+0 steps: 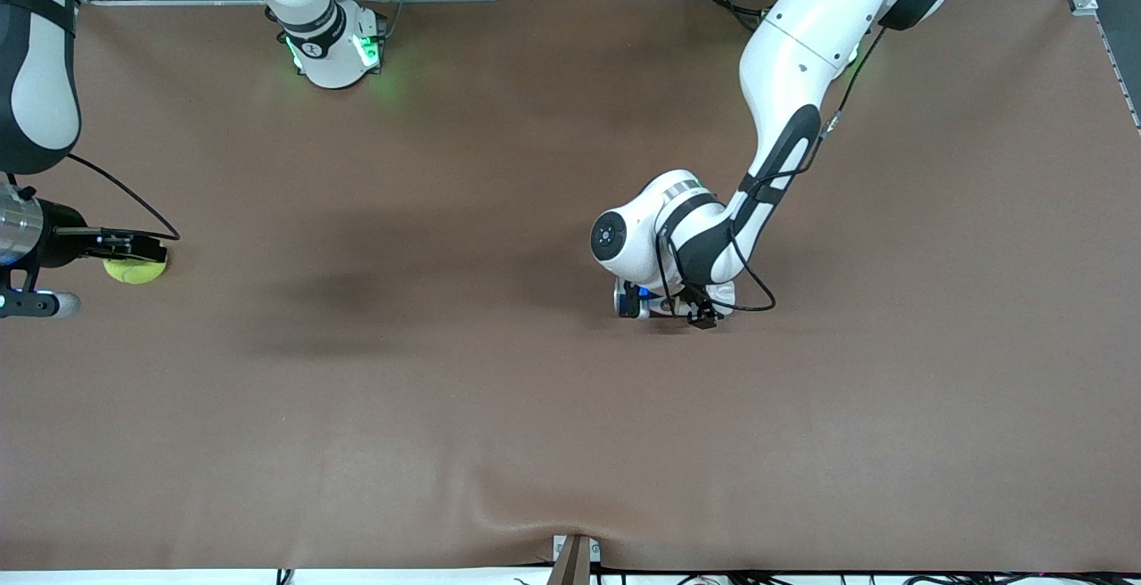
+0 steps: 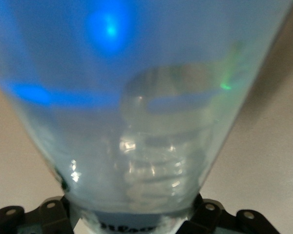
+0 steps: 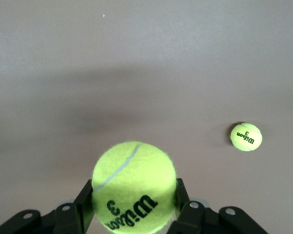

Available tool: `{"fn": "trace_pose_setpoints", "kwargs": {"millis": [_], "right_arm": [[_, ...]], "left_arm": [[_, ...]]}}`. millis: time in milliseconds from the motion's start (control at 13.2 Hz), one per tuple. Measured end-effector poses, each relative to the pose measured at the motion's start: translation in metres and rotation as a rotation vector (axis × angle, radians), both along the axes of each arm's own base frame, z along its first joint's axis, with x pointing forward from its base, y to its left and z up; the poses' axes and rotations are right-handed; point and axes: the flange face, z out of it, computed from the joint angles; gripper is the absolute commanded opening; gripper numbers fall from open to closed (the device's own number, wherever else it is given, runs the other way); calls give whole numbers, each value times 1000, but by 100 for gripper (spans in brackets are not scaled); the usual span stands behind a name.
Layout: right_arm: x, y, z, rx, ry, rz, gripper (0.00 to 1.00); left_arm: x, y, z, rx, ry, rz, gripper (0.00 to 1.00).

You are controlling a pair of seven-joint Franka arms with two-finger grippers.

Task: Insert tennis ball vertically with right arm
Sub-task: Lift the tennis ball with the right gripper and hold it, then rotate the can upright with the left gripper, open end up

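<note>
Held ball: a fuzzy yellow-green tennis ball (image 3: 135,186) with a pale seam and black Wilson 3 print, up over the table (image 1: 570,407) at the right arm's end.
Right gripper (image 3: 132,207): clenched on that ball.
Second ball (image 3: 246,137): same print, lying on the table.
Left gripper (image 2: 132,214): fingers against a clear plastic container (image 2: 136,107); whether they gripped it could not be told.

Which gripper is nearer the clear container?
Left. The left gripper is right at the clear container, mid-table; the right gripper, holding a tennis ball, is well away toward the right arm's end.
</note>
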Motion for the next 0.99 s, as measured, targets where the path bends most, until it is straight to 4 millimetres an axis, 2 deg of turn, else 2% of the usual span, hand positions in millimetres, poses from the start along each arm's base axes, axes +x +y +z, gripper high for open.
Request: {"fn": "trace_pose_setpoints", "kwargs": {"millis": [608, 836, 988], "right_arm": [[0, 0, -1, 0, 2, -2, 0], [0, 0, -2, 0, 3, -2, 0], [0, 0, -2, 0, 3, -2, 0]], "left_arm": [[4, -4, 4, -37, -12, 7, 79], [9, -14, 16, -98, -14, 39, 79], [13, -26, 30, -149, -22, 54, 79]]}}
